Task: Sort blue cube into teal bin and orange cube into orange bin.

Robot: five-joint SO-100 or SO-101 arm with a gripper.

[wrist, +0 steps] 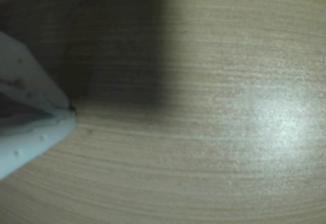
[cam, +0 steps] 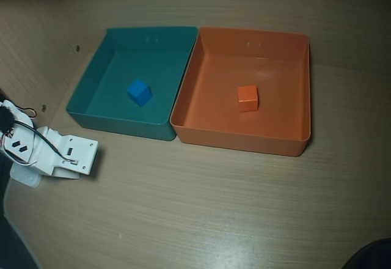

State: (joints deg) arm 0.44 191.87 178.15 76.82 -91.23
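Observation:
The blue cube lies inside the teal bin, near its middle. The orange cube lies inside the orange bin, near its middle. The two bins stand side by side, touching, at the back of the table. My arm is folded at the left edge in the overhead view, in front of the teal bin and apart from it. In the wrist view my white gripper enters from the left, its two jaws meeting at the tips with nothing between them, close above bare wood.
The wooden table runs in front of both bins. A wooden side wall with small holes rises at the left. A dark object sits at the bottom right corner.

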